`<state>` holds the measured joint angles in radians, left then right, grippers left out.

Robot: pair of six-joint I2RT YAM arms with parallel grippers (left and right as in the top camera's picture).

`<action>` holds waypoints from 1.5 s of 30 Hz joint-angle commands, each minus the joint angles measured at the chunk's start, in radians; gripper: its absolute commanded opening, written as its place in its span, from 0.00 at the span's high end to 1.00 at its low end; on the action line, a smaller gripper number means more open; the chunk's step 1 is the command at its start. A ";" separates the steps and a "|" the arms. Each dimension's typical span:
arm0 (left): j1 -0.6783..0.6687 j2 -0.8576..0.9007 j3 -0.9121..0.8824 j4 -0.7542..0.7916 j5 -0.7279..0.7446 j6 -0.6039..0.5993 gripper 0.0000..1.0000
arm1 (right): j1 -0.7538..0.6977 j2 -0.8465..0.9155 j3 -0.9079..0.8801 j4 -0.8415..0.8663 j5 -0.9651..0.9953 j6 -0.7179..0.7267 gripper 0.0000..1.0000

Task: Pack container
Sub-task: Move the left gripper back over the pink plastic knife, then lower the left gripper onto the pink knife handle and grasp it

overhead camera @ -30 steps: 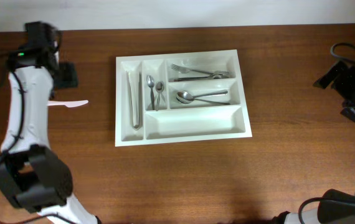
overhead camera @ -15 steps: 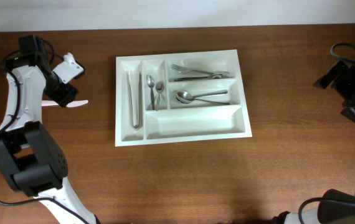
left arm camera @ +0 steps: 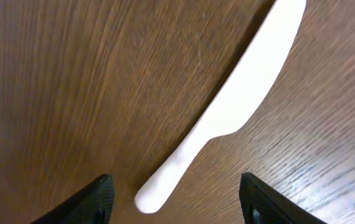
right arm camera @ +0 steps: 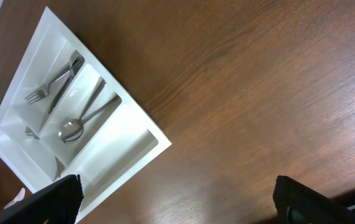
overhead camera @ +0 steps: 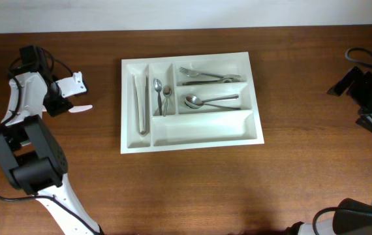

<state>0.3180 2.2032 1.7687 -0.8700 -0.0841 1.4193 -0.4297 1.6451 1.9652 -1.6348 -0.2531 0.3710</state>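
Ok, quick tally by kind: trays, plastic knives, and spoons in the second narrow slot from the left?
tray: 1
plastic knife: 1
spoons in that slot: 2
total: 4

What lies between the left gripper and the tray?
Overhead, the white knife juts from under the left gripper toward the tray; past its tip, only bare table.
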 commanded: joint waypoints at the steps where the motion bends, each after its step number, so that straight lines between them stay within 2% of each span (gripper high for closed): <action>1: 0.008 0.007 -0.002 0.006 -0.018 0.095 0.35 | -0.003 0.003 -0.001 0.000 0.002 0.005 0.01; 21: 0.017 0.107 -0.002 0.019 -0.010 0.101 0.35 | -0.003 0.003 -0.001 0.000 0.002 0.005 0.01; 39: 0.017 0.140 -0.002 -0.092 0.021 0.101 0.44 | -0.003 0.003 -0.001 0.000 0.002 0.005 0.01; 45: 0.017 0.140 -0.002 -0.053 0.036 0.102 0.43 | -0.003 0.003 -0.001 0.000 0.002 0.005 0.02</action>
<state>0.3271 2.2856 1.7756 -0.9371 -0.0856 1.5005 -0.4297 1.6451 1.9652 -1.6348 -0.2531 0.3706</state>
